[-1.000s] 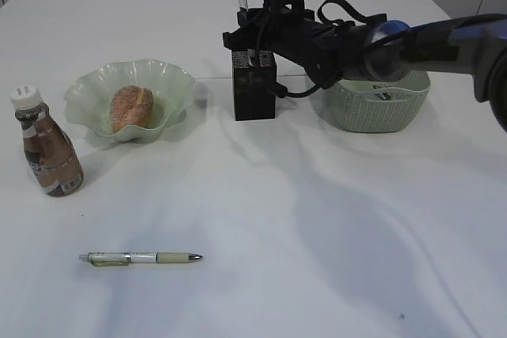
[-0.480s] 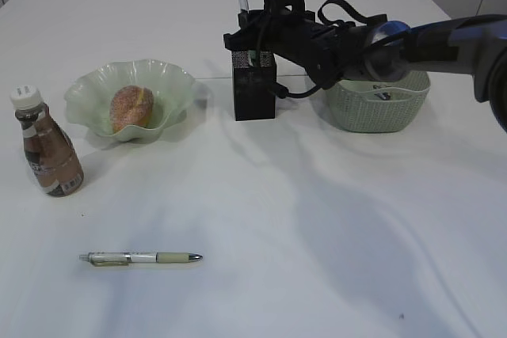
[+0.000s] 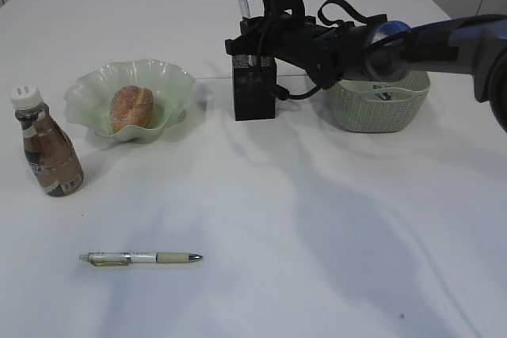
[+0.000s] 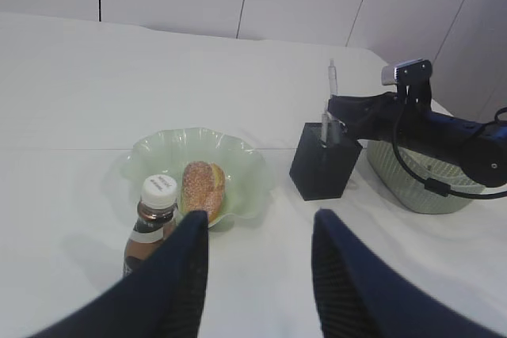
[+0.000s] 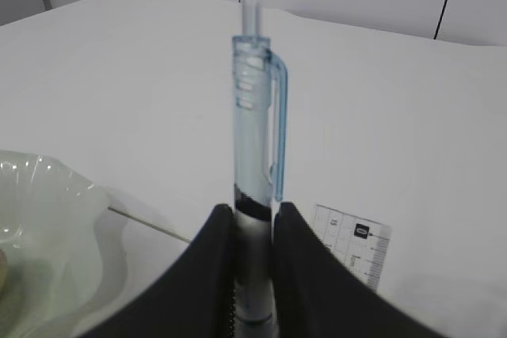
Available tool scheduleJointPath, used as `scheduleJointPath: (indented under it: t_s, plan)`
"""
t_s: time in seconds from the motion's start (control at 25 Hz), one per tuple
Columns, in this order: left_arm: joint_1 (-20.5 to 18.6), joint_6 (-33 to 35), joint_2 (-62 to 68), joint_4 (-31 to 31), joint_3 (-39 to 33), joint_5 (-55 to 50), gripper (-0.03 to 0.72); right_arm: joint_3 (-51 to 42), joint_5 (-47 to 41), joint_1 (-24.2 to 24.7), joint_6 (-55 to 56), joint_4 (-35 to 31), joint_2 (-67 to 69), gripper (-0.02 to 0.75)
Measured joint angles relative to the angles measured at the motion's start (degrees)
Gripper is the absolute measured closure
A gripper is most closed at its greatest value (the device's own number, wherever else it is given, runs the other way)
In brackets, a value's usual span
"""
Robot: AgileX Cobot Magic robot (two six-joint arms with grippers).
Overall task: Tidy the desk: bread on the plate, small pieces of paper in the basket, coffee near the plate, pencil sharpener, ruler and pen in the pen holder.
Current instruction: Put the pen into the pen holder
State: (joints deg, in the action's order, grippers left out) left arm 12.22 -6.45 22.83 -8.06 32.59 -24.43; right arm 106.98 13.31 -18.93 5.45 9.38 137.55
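Observation:
My right gripper [image 5: 253, 215] is shut on a clear blue pen [image 5: 253, 116], held upright directly over the black pen holder [image 3: 254, 93]. The clear ruler [image 5: 356, 251] stands in that holder beside my fingers. A second pen [image 3: 141, 257] lies on the desk [image 3: 317, 219] at the front left. The bread [image 3: 131, 107] sits in the green plate [image 3: 170, 81], with the coffee [image 3: 49, 152] just left of it. The basket [image 3: 380, 108] stands behind my right arm. My left gripper [image 4: 257, 223] hangs open above bare desk, nothing between its fingers. The pencil sharpener is out of view.
My right arm [image 3: 444, 41] reaches in from the right edge across the top of the basket. A seam [image 3: 210, 77] crosses the desk behind the plate and the holder. The left arm does not show in the exterior view.
My right gripper has sunk slightly with the blue pen over the pen holder. Nothing else has moved.

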Motion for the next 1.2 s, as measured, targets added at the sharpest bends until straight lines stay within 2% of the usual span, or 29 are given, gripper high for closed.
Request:
scheduleJointPath:
  t_s: [0.2,0.24,0.4,0.68,1.2]
  plan:
    - [0.00,0.00,0.00,-0.13,0.00,0.00,0.384,0.00,-1.32,0.00,0.00,0.00,0.00,0.524]
    - [0.00,0.00,0.00,-0.13,0.00,0.00,0.384,0.00,-2.73,0.00,0.00,-0.10,0.00,0.461]
    - [0.00,0.00,0.00,-0.13,0.00,0.00,0.384,0.00,-5.16,0.00,0.00,-0.21,0.00,0.363]
    - [0.00,0.00,0.00,-0.15,0.00,0.00,0.384,0.00,-9.62,0.00,0.00,-0.21,-1.91,0.343]
    - [0.00,0.00,0.00,-0.25,0.00,1.25,0.386,0.10,-40.91,-1.67,0.00,-1.10,-13.79,0.350]
